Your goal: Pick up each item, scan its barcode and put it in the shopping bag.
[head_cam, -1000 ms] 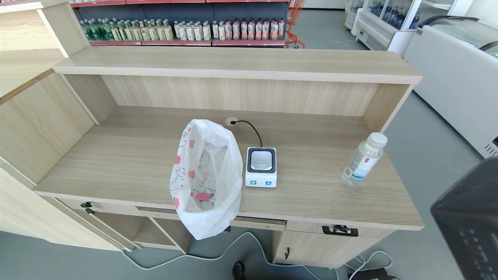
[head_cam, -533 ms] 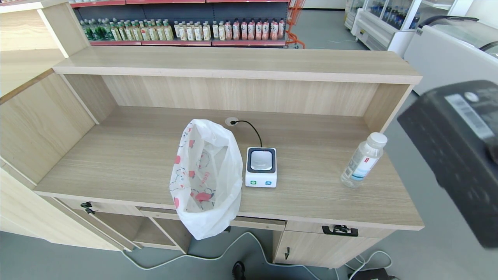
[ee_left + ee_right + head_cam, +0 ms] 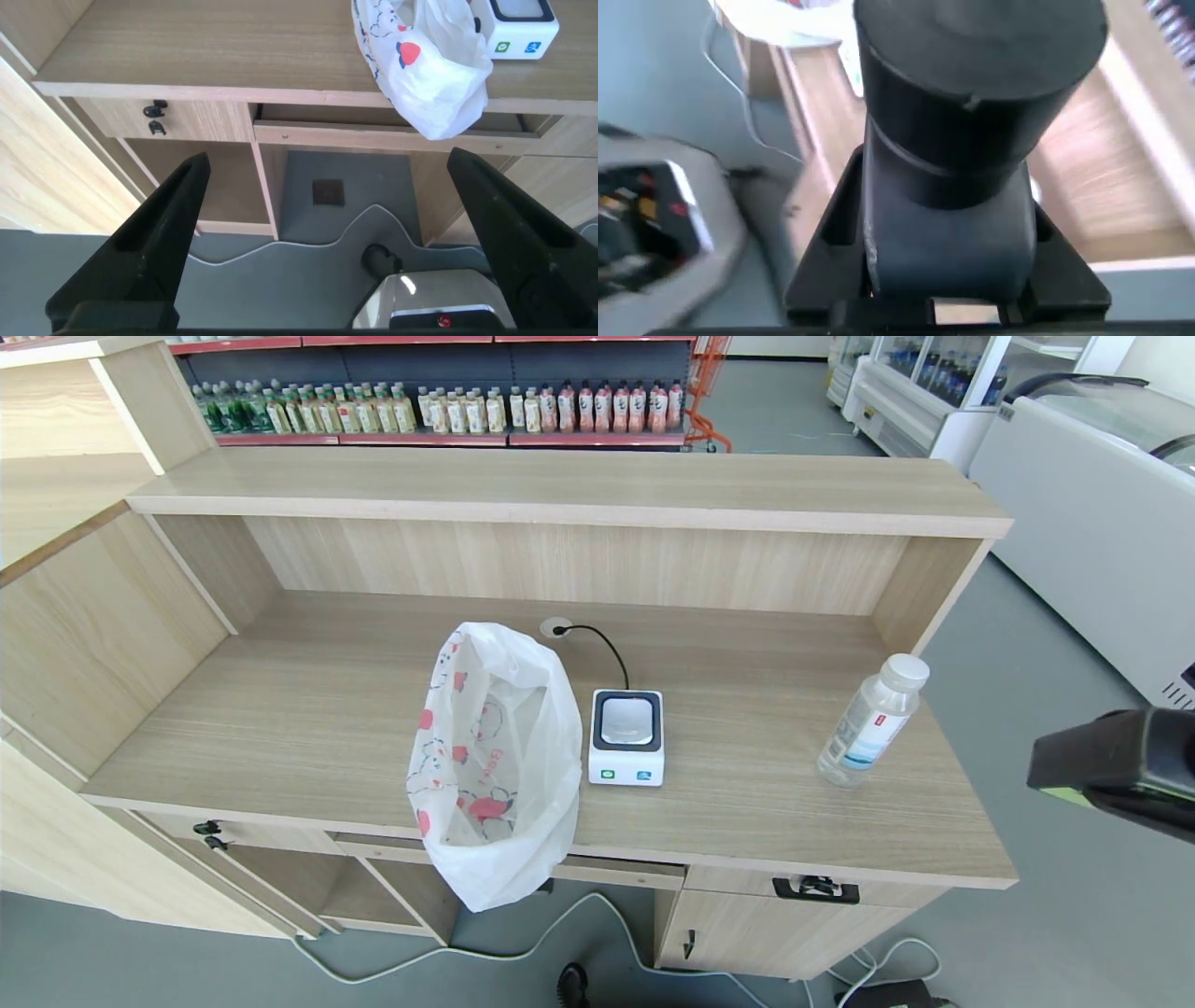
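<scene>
- Left gripper: spread wide, nothing held, low before the counter.
- Right arm: pincer closed on something.
- Bag: mouth gaping, 9 o'clock of scanner.
- Bottle: upright, scanner's 3 o'clock; likely smooth, squashy, water-heavy; grip the labelled middle.

Clear water bottle, white cap, upright nr right end of counter. White scanner w/ dark window mid-counter, just beside white red-print shopping bag, open, hanging over front edge.
</scene>
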`<state>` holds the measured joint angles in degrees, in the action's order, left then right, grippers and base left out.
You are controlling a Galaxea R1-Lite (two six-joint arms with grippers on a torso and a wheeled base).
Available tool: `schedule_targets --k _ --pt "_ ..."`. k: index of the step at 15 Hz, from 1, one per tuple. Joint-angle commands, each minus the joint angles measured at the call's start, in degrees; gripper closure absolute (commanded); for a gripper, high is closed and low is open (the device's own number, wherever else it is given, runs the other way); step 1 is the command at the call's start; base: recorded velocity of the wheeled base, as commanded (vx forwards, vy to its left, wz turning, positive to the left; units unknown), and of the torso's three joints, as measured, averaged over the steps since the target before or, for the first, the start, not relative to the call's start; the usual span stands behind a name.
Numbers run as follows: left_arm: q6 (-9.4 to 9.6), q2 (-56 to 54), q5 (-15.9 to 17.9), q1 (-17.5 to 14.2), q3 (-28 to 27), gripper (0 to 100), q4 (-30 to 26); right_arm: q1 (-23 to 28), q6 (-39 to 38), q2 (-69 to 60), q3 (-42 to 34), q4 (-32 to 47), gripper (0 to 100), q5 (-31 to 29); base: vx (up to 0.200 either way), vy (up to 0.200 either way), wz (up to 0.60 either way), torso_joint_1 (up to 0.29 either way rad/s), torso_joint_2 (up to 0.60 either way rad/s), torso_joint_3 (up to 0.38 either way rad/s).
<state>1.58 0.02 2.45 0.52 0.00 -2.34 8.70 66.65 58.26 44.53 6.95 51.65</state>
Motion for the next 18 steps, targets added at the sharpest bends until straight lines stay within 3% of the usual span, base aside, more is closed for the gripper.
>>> schedule_targets --k 1,3,5,6,7,8,10,11,14,18 --pt "0.00 -0.02 0.01 0.00 0.00 0 -0.03 -2.73 -22.44 0.54 2.93 2.90 100 1.17 0.000 0.000 0.00 0.000 0.00 0.000" --pt "0.00 -0.02 0.01 0.00 0.00 0 0.06 -3.08 -46.52 1.95 2.58 -0.01 100 1.08 0.000 0.000 0.00 0.000 0.00 0.000" --pt "0.00 -0.02 0.01 0.00 0.00 0 -0.03 -4.75 -69.37 4.23 0.82 -10.82 100 1.08 0.000 0.000 0.00 0.000 0.00 0.000" --pt "0.00 -0.02 0.01 0.00 0.00 0 0.06 -5.89 -83.17 7.66 -2.78 -24.61 100 0.99 0.000 0.000 0.00 0.000 0.00 0.000" --pt "0.00 -0.02 0.01 0.00 0.00 0 0.06 -6.33 -87.92 9.50 -4.37 -30.50 100 0.56 0.000 0.000 0.00 0.000 0.00 0.000" --pt "0.00 -0.02 0.01 0.00 0.00 0 0.06 -10.11 -97.67 14.95 -6.65 -44.21 100 -4.63 0.000 0.000 0.00 0.000 0.00 0.000" --pt "0.00 -0.02 0.01 0.00 0.00 0 -0.03 -16.53 -100.92 20.75 -4.63 -48.08 100 -15.88 0.000 0.000 0.00 0.000 0.00 0.000" --pt "0.00 -0.02 0.01 0.00 0.00 0 -0.03 -18.11 -101.10 22.25 -3.66 -47.91 100 -17.99 0.000 0.000 0.00 0.000 0.00 0.000" --pt "0.00 -0.02 0.01 0.00 0.00 0 -0.03 -20.57 -101.10 23.39 -1.91 -47.55 100 -18.69 0.000 0.000 0.00 0.000 0.00 0.000" --pt "0.00 -0.02 0.01 0.00 0.00 0 -0.03 -23.03 -101.10 22.69 2.31 -41.40 100 -22.21 0.000 0.000 0.00 0.000 0.00 0.000"
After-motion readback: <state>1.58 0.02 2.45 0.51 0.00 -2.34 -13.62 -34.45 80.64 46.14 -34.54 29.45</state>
